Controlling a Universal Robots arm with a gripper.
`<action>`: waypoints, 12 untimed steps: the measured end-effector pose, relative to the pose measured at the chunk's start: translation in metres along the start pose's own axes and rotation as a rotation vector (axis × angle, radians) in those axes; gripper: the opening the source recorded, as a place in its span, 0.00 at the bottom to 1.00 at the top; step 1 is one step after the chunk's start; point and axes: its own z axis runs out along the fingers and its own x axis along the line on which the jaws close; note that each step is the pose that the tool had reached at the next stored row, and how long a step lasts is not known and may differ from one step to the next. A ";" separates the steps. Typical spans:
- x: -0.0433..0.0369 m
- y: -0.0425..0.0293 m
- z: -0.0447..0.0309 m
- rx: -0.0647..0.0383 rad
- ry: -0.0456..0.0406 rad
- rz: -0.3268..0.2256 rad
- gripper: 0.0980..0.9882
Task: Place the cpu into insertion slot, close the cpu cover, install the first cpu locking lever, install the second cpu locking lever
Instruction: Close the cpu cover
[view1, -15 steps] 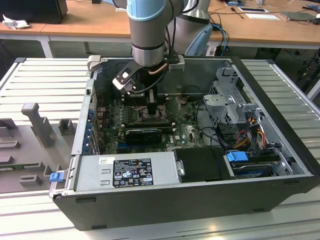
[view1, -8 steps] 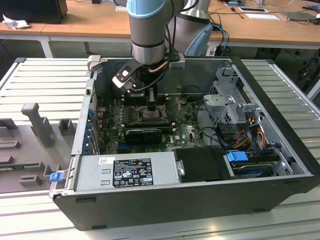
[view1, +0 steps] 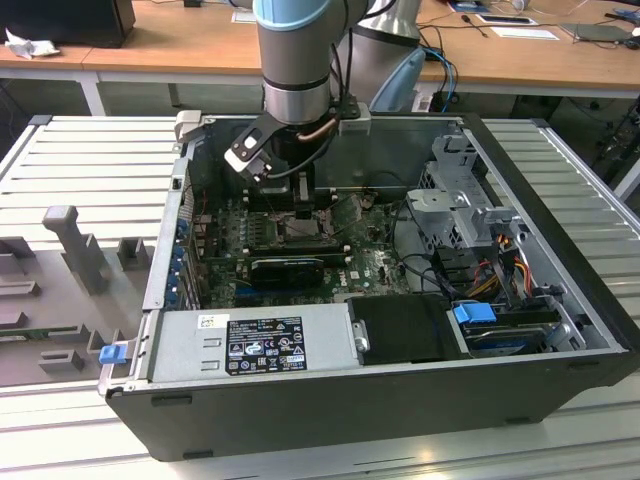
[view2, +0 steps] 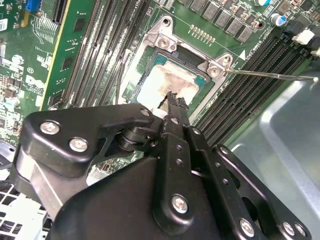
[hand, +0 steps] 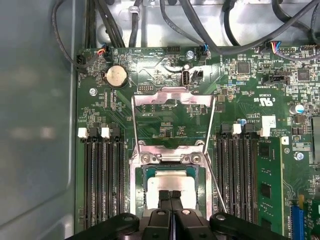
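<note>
The black two-fingered gripper (hand: 170, 192), fingers closed on nothing, hung over the insertion slot (hand: 136, 185), a square silvery-rimmed socket. The flat, pale silver-beige cpu (hand: 172, 181) lay seated in that slot; beyond the slot, the thin silvery frame-shaped cpu cover (hand: 172, 96) lay swung open.

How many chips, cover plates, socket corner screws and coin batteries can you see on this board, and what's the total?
Chips: several
Cover plate: 1
Socket screws: 2
Coin battery: 1
Total: more than 5
</note>
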 end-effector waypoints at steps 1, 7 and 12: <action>0.0000 0.0018 -0.0001 0.001 -0.0004 0.000 0.01; -0.0003 0.0141 0.0010 0.003 -0.0001 0.005 0.01; 0.0000 0.0151 -0.0051 0.004 0.0000 0.005 0.01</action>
